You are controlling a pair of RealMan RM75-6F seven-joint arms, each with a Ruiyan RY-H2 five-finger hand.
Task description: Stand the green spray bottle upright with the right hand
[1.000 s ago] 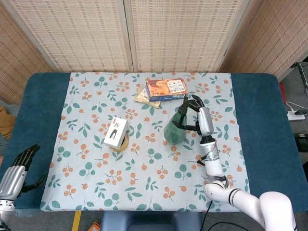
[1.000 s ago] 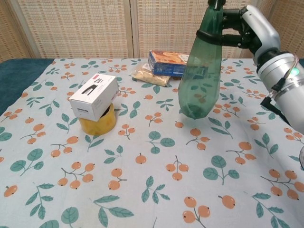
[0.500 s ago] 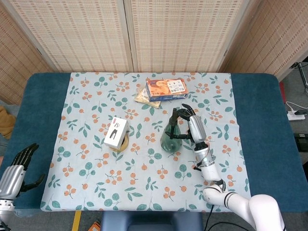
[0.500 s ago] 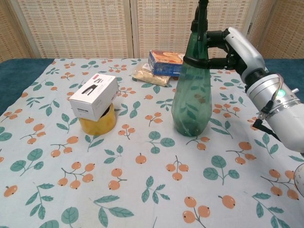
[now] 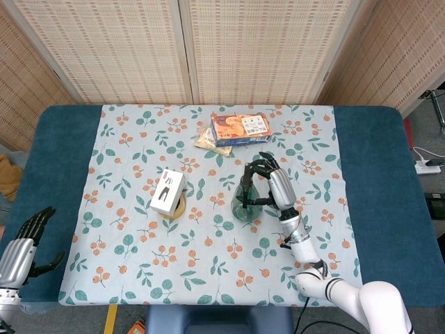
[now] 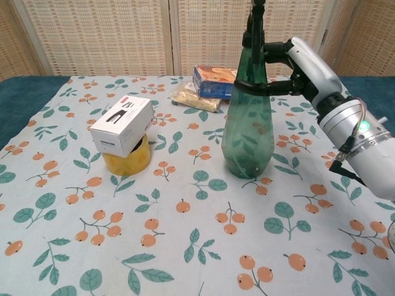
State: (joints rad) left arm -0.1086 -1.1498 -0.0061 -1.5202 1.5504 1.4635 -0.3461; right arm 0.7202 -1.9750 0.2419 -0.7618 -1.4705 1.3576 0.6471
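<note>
**Green spray bottle now upright on the counter**

Whereas a second ago the green spray bottle (image 6: 249,132) hung tilted above the cloth with its base lifted, it now stands upright with its base on the floral tablecloth (image 6: 185,246), near the middle of the counter (image 5: 375,174). Half a second ago it was already down but leaned slightly; the lean is gone. The right hand (image 6: 296,65) remains wrapped around the narrow neck, its dark fingers (image 6: 247,86) clamped on the bottle just below the sprayer head. The bottle is translucent dark green, wide and rounded at the bottom, tapering upward to a black top cut off by the chest view's upper edge.

The left hand (image 5: 24,247) rests by the counter's near-left corner, fingers apart and holding nothing, much as before. A white box (image 6: 121,125) sits on a yellow tape roll (image 6: 126,161) to the bottle's left, unmoved.
</note>
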